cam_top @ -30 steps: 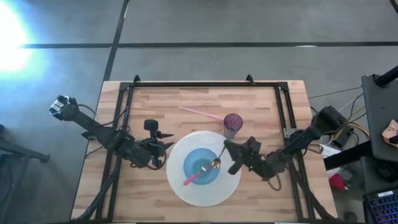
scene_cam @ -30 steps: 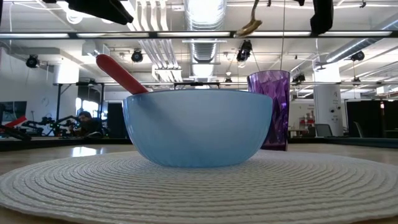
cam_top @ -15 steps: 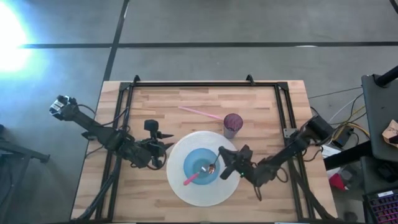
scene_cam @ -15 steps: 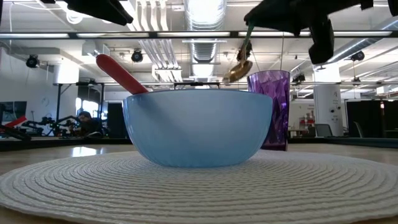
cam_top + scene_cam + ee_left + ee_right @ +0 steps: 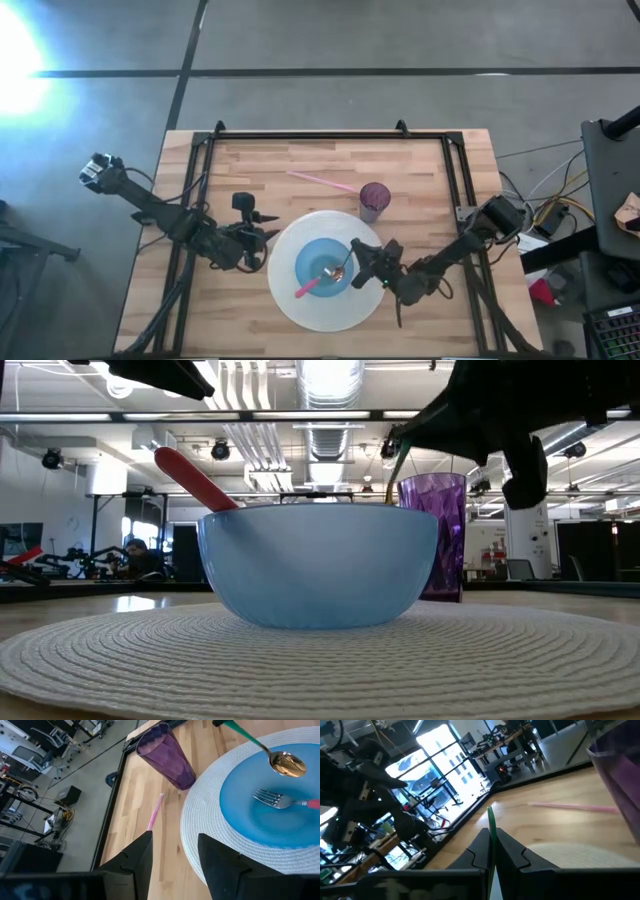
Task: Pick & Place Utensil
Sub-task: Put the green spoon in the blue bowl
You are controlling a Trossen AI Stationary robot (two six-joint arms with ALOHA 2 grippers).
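Observation:
A blue bowl (image 5: 322,268) stands on a round white placemat (image 5: 300,235). In it lies a fork (image 5: 272,799) with a red handle (image 5: 190,478) that leans on the rim. My right gripper (image 5: 356,264) is at the bowl's right rim, shut on a green-handled spoon (image 5: 341,271), whose gold bowl (image 5: 287,764) hangs over the blue bowl's inside. My left gripper (image 5: 266,238) waits open, left of the placemat. A purple cup (image 5: 375,200) stands at the placemat's far right, and a pink straw (image 5: 320,180) lies beyond it. My right gripper pinches the spoon's green handle (image 5: 490,832) between its two fingers (image 5: 507,852). The fingers come level from the table's right side and lie across the handle. The spoon slants down below them into the blue bowl. Whether its gold end touches the bowl, I cannot tell.
The purple cup (image 5: 432,535) stands close behind my right gripper (image 5: 480,415). A black frame (image 5: 310,135) runs around the wooden table top. Bare wood lies at the far left and along the near edge.
My right gripper has come down and toward the table's left, over the blue bowl's right rim, rolling a little and staying shut. The spoon has gone down with it, its gold end sinking from above the rim to below it, inside the bowl.

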